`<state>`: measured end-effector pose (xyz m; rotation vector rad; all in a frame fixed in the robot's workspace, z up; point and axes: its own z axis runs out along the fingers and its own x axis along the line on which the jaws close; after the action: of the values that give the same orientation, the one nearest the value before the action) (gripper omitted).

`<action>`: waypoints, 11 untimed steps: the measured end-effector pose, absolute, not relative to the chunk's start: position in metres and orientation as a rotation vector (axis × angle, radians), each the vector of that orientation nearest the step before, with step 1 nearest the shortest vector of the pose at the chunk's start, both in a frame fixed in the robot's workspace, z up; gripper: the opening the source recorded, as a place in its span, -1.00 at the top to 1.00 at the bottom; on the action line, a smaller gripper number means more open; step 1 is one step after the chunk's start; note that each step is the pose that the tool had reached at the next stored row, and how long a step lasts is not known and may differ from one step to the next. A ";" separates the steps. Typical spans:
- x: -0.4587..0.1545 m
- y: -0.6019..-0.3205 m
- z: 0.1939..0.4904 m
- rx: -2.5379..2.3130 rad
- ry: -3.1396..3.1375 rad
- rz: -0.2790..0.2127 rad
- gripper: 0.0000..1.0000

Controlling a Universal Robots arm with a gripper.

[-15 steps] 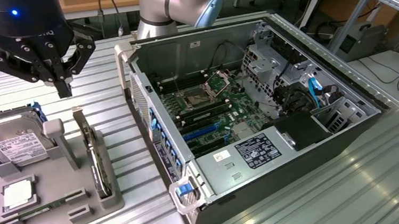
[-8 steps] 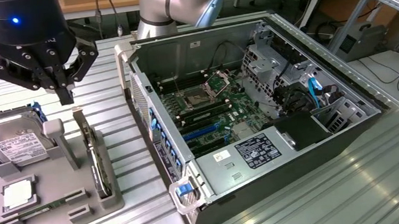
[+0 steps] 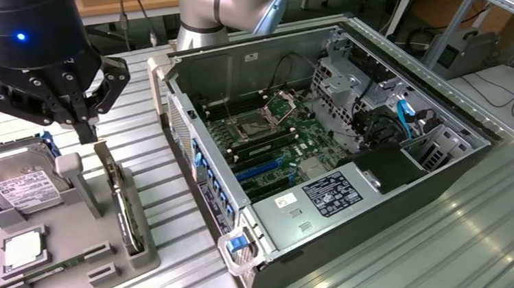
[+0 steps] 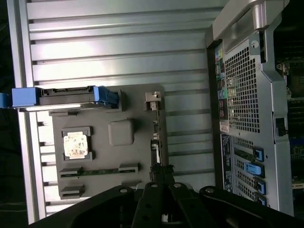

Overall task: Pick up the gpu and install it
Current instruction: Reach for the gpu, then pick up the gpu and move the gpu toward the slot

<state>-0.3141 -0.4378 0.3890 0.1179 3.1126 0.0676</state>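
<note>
The gpu (image 3: 122, 203) stands on its edge in a slot of the grey holder tray (image 3: 75, 285), a thin dark card with a glossy face. In the wrist view the gpu (image 4: 155, 142) is a narrow dark strip along one side of the tray (image 4: 104, 156). My gripper (image 3: 87, 133) hangs just above the card's far end, not touching it. Its fingers are pressed together with nothing between them. The gripper (image 4: 161, 173) sits over the card's end in the wrist view. The open computer case (image 3: 261, 68) lies to the exterior view's right, its motherboard (image 3: 270, 132) with blue slots exposed.
On the tray are a silver hard drive (image 3: 21, 183) in a blue-edged bracket, a processor chip (image 3: 22, 248) and a green memory stick (image 3: 51, 269). A grey post (image 3: 75, 182) rises beside the gpu. The case's perforated rear wall (image 4: 242, 95) stands close to the tray.
</note>
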 end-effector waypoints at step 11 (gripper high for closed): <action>-0.314 -0.446 0.389 0.118 3.113 0.068 0.79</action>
<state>-0.3141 -0.4463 0.3890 0.1180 3.1126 0.0677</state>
